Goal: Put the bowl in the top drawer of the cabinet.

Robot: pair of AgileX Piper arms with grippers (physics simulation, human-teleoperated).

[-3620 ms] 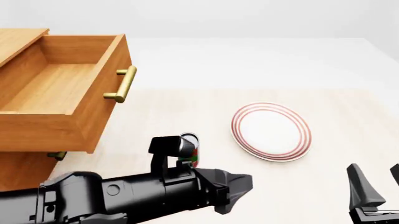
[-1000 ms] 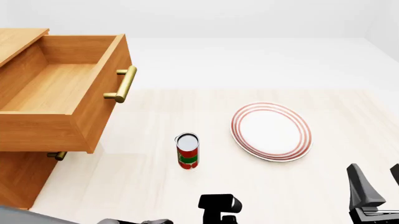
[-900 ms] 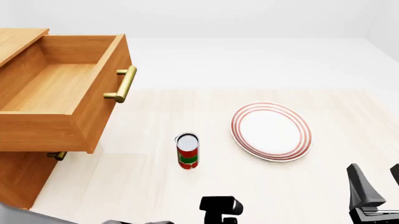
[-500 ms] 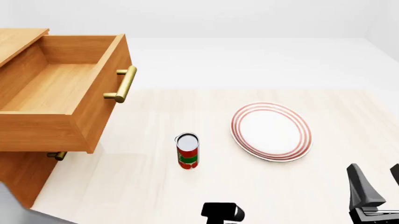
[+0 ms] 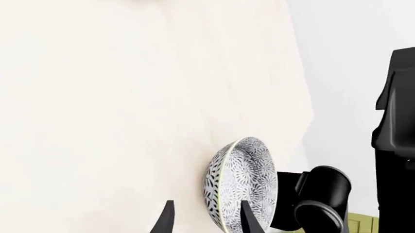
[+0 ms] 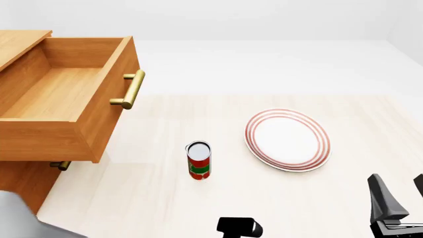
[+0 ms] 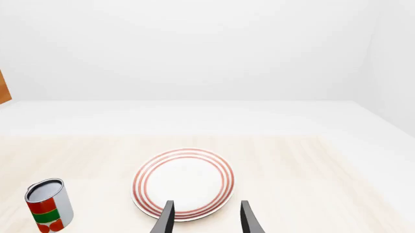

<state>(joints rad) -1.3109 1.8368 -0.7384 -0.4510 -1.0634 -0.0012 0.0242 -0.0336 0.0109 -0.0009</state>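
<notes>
The bowl, white with a dense dark floral pattern, shows only in the left wrist view, resting on the pale table. My left gripper is open, and the bowl's rim lies just beyond the gap between its fingers. The front view shows only a black part of the left arm at the bottom edge. The top drawer of the cabinet is pulled out, nothing inside, brass handle on its front. My right gripper is open and holds nothing at the bottom right.
A red and green can stands upright mid-table. To its right lies a flat white plate with red rim rings; the right gripper points at that plate. The right arm rises beyond the bowl. A small lower handle sits under the drawer.
The left arm, stretched across the front view 3.6 s ago, has drawn back below its bottom edge. In the last second its black part slid slightly right and down. The right gripper stayed still.
</notes>
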